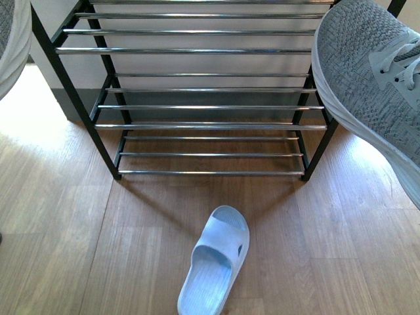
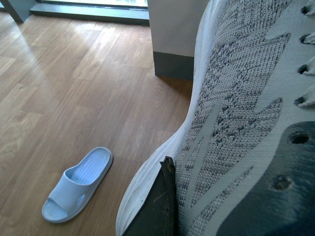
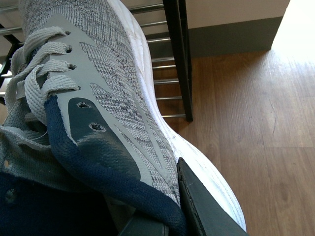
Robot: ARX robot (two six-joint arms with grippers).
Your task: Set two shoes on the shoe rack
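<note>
The shoe rack [image 1: 197,107], a black frame with tiers of chrome bars, stands straight ahead against the wall with its visible tiers bare. One grey knit sneaker [image 1: 371,79] hangs in the air at the rack's right end, and my right gripper [image 3: 165,196] is shut on its collar, with a dark finger [image 3: 202,209] pressed to its outer side. A second grey knit sneaker [image 1: 9,39] shows at the far left edge, and my left gripper [image 2: 197,196] is shut on this sneaker [image 2: 236,113]. That gripper's finger [image 2: 155,209] lies against the sneaker's white sole.
A pale blue slide [image 1: 215,262] lies on the wooden floor in front of the rack's middle. In the left wrist view a slide [image 2: 78,184] lies on the floor below the held sneaker. The rack's black post [image 3: 178,59] stands close beside the right sneaker.
</note>
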